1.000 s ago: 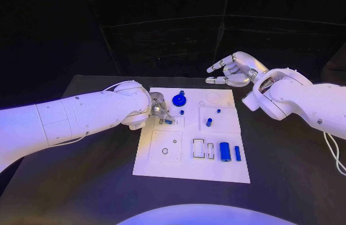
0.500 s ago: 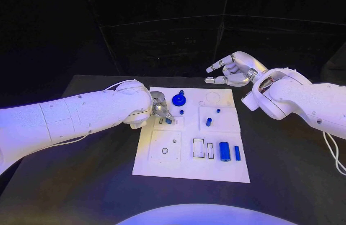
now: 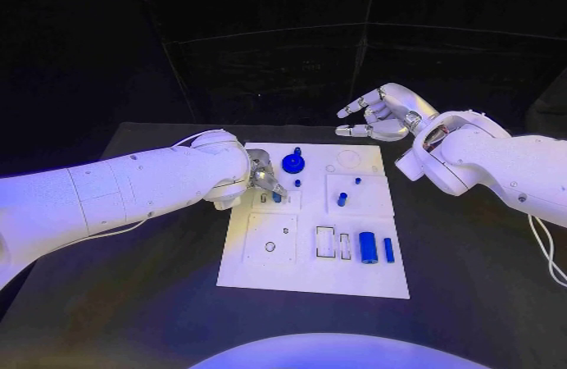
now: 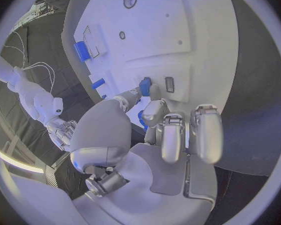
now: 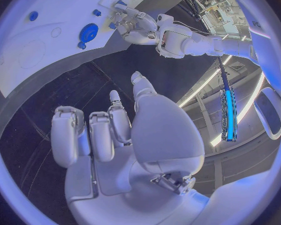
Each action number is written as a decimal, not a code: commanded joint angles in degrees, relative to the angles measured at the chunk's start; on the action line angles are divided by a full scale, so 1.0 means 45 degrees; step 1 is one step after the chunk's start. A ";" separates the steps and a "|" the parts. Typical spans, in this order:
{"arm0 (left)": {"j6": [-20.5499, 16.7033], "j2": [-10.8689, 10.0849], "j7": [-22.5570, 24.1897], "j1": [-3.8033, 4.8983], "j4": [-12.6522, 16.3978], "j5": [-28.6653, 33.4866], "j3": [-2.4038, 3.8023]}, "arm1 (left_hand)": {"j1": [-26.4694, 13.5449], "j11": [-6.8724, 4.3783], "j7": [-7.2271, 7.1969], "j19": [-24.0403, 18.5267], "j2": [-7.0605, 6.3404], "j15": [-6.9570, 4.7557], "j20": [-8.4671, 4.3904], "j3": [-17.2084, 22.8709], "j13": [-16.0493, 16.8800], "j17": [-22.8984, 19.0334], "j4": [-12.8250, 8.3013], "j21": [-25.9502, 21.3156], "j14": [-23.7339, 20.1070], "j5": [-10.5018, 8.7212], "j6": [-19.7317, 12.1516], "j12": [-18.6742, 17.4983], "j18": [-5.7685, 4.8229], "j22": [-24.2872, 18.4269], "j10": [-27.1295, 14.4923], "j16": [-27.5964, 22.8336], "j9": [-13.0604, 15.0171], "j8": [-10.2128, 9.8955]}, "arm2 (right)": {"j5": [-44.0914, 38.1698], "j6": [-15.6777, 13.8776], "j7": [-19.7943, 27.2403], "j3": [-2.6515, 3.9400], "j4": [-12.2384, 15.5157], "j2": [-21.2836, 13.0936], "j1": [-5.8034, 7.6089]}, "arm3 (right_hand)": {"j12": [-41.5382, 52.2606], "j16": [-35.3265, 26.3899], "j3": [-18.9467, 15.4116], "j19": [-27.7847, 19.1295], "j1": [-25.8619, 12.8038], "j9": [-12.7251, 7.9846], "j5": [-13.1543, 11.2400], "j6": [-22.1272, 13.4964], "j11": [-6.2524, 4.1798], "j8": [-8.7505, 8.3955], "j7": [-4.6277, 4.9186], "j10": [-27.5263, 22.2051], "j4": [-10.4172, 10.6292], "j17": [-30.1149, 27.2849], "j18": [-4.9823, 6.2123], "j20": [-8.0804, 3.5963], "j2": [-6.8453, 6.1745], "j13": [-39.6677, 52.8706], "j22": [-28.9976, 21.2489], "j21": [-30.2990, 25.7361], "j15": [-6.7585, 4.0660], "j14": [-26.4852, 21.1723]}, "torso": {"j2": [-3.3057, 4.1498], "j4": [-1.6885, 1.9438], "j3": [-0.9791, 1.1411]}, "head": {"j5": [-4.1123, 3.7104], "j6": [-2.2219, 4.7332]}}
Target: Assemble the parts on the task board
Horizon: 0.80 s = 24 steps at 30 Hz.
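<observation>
The white task board (image 3: 310, 272) lies in the middle of the black table. My left hand (image 3: 262, 179) is low over the board's far left part and pinches a small blue part (image 3: 277, 196) between thumb and a finger. In the left wrist view that blue part (image 4: 145, 84) sits right beside a small rectangular slot (image 4: 169, 84). A blue gear (image 3: 293, 165) stands near the board's far edge, and two short blue pegs (image 3: 342, 198) lie near it. A thick blue cylinder (image 3: 368, 248) and a thin blue bar (image 3: 389, 250) lie at the near right. My right hand (image 3: 380, 113) hangs above the table's back with fingers spread, holding nothing.
Empty rectangular slots (image 3: 326, 243) and a round hole (image 3: 269, 247) mark the board's near half. Bare black table (image 3: 142, 303) surrounds the board. The right wrist view shows the board (image 5: 28, 55), the gear (image 5: 89, 32) and my left hand (image 5: 131, 22) far off.
My left hand has shifted very slightly with the small blue part. My right hand has stayed where it was.
</observation>
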 commanded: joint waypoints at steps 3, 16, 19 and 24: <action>0.0286 0.0039 -0.0160 0.0012 -0.0068 -0.0059 0.0003 | -0.0265 -0.0013 -0.0012 0.0359 0.0102 -0.0088 -0.0123 -0.0366 -0.0005 0.3354 0.0131 0.0119 0.1323 -0.0058 0.0175 0.0051 -0.0107 0.0552 0.0140 0.0040 0.0080 0.0134 | 0.0063 0.0060 0.0128 0.0010 0.0002 0.0013 0.0026 | -0.0062 -0.0067 -0.0053 -0.0024 0.0019 0.0012 0.0051 0.0043 0.0023 0.0071 -0.0084 -0.0085 0.0003 0.1754 0.0040 0.0052 0.0140 0.0883 0.0336 -0.0095 0.0028 0.0943 | -0.0005 0.0003 -0.0006 | -0.0015 -0.0030; 0.0374 0.0009 -0.0225 0.0014 -0.0090 -0.0059 0.0004 | -0.0593 -0.0058 -0.0064 0.0417 0.0151 -0.0123 -0.0155 -0.1157 0.0180 0.3354 0.0458 0.0214 0.1323 -0.0059 0.0286 0.0226 -0.0140 0.0726 0.0268 0.0040 0.0198 0.0246 | 0.0067 0.0085 0.0135 0.0010 -0.0001 0.0010 0.0026 | -0.0079 -0.0082 -0.0069 -0.0036 0.0005 0.0012 0.0051 0.0041 0.0023 0.0072 -0.0084 -0.0097 0.0010 0.1729 0.0045 0.0051 0.0143 0.0868 0.0310 -0.0108 0.0028 0.0937 | -0.0009 0.0006 -0.0004 | -0.0027 -0.0053; 0.0317 0.0013 -0.0231 0.0014 -0.0114 -0.0059 0.0004 | -0.0820 -0.0050 -0.0054 0.0425 0.0141 -0.0118 -0.0157 -0.1556 0.0180 0.3354 0.0659 0.0228 0.1323 -0.0083 0.0317 0.0231 -0.0146 0.0757 0.0277 0.0040 0.0229 0.0271 | 0.0073 0.0076 0.0142 0.0010 -0.0001 0.0007 0.0026 | -0.0094 -0.0093 -0.0108 -0.0049 -0.0030 0.0011 0.0044 0.0039 0.0024 0.0075 -0.0085 -0.0107 0.0026 0.1714 0.0051 0.0049 0.0150 0.0855 0.0281 -0.0125 0.0027 0.0933 | -0.0007 -0.0004 -0.0004 | -0.0028 -0.0050; 0.0175 0.0016 -0.0240 0.0015 -0.0151 -0.0059 0.0005 | -0.1181 -0.0057 -0.0069 0.0423 0.0039 -0.0124 -0.0163 -0.2566 0.0182 0.3354 0.1029 0.0225 0.1323 -0.0182 0.0329 0.0239 -0.0145 0.0768 0.0286 0.0040 0.0281 0.0294 | 0.0109 0.0059 0.0170 0.0010 -0.0006 0.0005 0.0026 | -0.0105 -0.0115 -0.0371 -0.0051 -0.0248 0.0007 -0.0191 0.0021 0.0024 0.0093 -0.0087 -0.0109 0.0141 0.1704 0.0052 0.0043 0.0168 0.0832 0.0262 -0.0147 0.0024 0.0934 | -0.0007 -0.0001 -0.0002 | -0.0049 -0.0057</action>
